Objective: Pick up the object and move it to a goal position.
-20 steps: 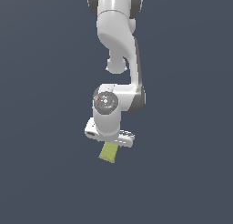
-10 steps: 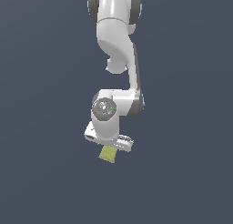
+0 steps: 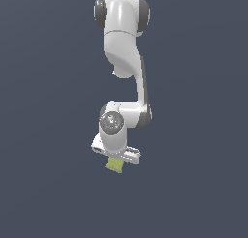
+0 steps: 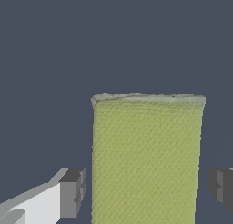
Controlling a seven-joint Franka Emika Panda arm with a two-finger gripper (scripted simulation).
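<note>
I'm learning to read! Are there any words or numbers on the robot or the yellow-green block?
None: no words, numbers or signs can be read.
The yellow-green block shows only a speckled surface.
The white arm and the end effector are plain.

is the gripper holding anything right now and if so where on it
Nothing is held yet. In the wrist view the fingers stand apart on either side of the yellow-green block, with gaps, so the gripper is open around it.
</note>
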